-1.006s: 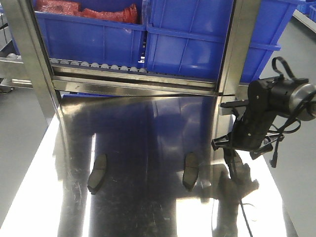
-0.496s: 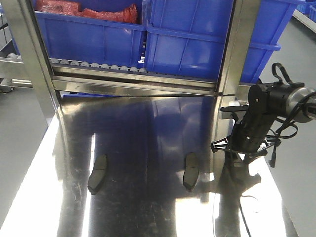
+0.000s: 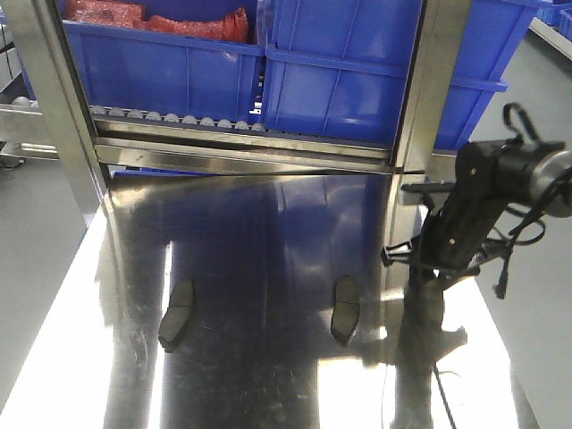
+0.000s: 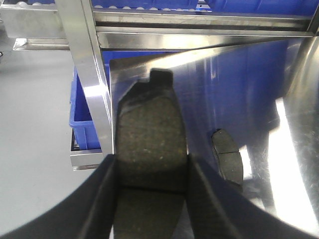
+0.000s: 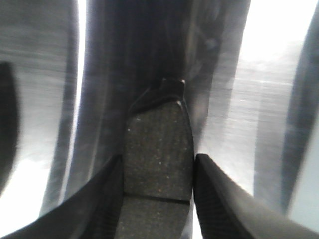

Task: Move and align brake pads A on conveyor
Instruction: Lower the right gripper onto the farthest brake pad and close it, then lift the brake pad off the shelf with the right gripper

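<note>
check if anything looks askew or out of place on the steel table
The left brake pad on the steel table leans slightly clockwise, while the right brake pad lies nearly straight, so they are not parallel. Nothing looks spilled or damaged.

Brake pads A (image 3: 176, 313): four; two lying on steel table (image 3: 268, 223); third pad (image 4: 149, 124) in left gripper (image 4: 152, 159); fourth pad (image 5: 158, 134) in right gripper (image 5: 159, 159); blue bins (image 3: 170, 63): at least two; steel uprights (image 3: 52, 98): two.

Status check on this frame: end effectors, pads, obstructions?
Left end effector shut on brake pad. Right end effector shut on second pad. Third pad and fourth pad flat on steel table, apart. Conveyor in view.
</note>
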Tool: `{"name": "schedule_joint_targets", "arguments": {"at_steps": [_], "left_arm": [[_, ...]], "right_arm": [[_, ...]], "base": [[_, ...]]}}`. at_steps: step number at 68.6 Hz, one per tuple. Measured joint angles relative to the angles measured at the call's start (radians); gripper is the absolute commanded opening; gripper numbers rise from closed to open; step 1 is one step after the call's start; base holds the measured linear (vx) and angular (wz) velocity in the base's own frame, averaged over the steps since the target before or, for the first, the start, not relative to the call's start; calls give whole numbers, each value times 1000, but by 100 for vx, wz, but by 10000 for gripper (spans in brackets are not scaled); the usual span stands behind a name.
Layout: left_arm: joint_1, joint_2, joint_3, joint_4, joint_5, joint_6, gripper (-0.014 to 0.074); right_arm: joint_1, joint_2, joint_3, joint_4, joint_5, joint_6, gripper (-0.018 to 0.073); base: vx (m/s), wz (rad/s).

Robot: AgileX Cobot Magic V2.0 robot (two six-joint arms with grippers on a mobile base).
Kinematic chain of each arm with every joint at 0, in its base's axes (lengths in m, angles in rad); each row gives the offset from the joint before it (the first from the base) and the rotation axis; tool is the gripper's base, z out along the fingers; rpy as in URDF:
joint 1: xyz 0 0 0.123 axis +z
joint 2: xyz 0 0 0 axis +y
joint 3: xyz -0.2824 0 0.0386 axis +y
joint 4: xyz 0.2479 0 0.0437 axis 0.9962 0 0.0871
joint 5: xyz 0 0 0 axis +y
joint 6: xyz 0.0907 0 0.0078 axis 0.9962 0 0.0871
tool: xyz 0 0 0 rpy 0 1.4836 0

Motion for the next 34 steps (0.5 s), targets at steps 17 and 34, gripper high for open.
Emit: {"name": "schedule_joint_targets", "arguments": {"at_steps": [17,34], "left_arm": [[0,0,0,0,0,0,-6],[0,0,0,0,0,0,-6]], "right_arm": [[0,-249,78,-13,-61,1,-7],[0,-559,249,-17,-191,-24,-8]], "base": [[0,0],[0,0]]}}
